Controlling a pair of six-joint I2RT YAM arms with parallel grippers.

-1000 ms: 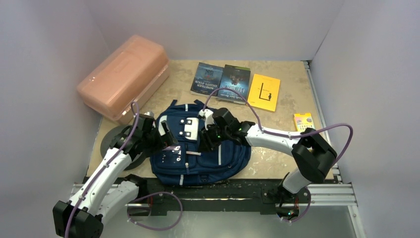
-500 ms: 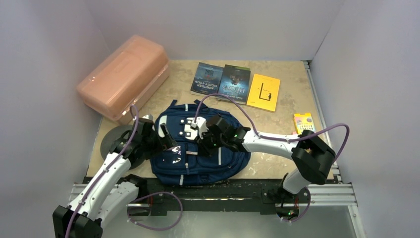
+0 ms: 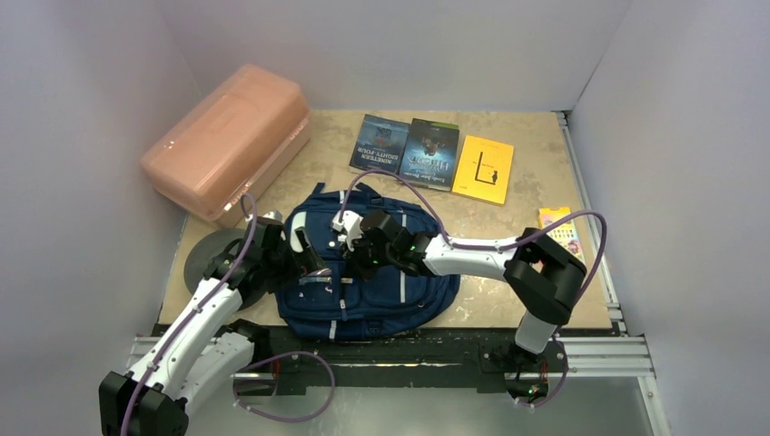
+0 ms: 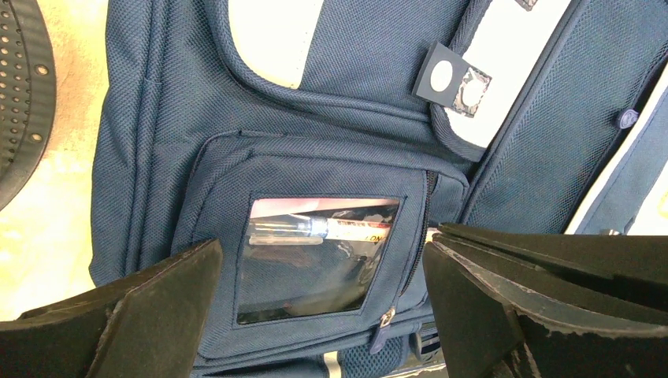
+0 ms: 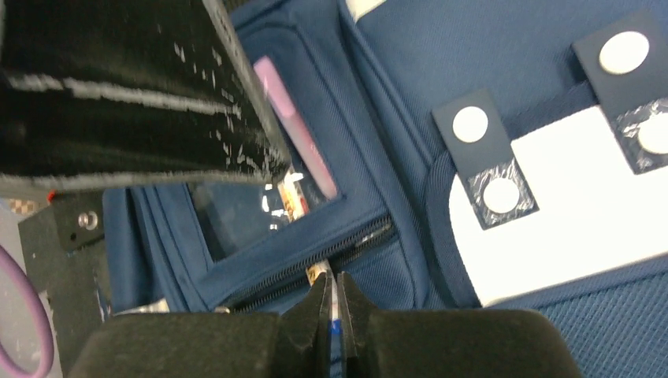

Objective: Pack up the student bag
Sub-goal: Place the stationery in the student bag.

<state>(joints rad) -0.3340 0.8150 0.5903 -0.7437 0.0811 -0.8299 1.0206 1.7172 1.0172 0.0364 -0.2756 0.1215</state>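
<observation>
The navy student bag (image 3: 404, 289) lies flat at the table's near middle, white patch up. Its front pocket has a clear window (image 4: 315, 256) showing a pen and a pink item inside. My left gripper (image 3: 307, 257) is open, its jaws astride that window pocket (image 4: 323, 315), holding nothing. My right gripper (image 3: 350, 238) reaches across the bag from the right. In the right wrist view it is shut (image 5: 332, 285) on a thin white-and-blue pen (image 5: 334, 302). Most of the pen is already in through the pocket's open zip (image 5: 346, 240).
A salmon-pink plastic box (image 3: 227, 136) stands at the back left. Two dark books (image 3: 380, 143) (image 3: 430, 153) and a yellow book (image 3: 484, 169) lie at the back. A colourful crayon pack (image 3: 563, 227) lies at the right edge. A black perforated disc (image 3: 202, 259) lies left of the bag.
My right gripper has moved left across the bag, from the white patch to the front pocket's zip. The left arm has barely moved.
</observation>
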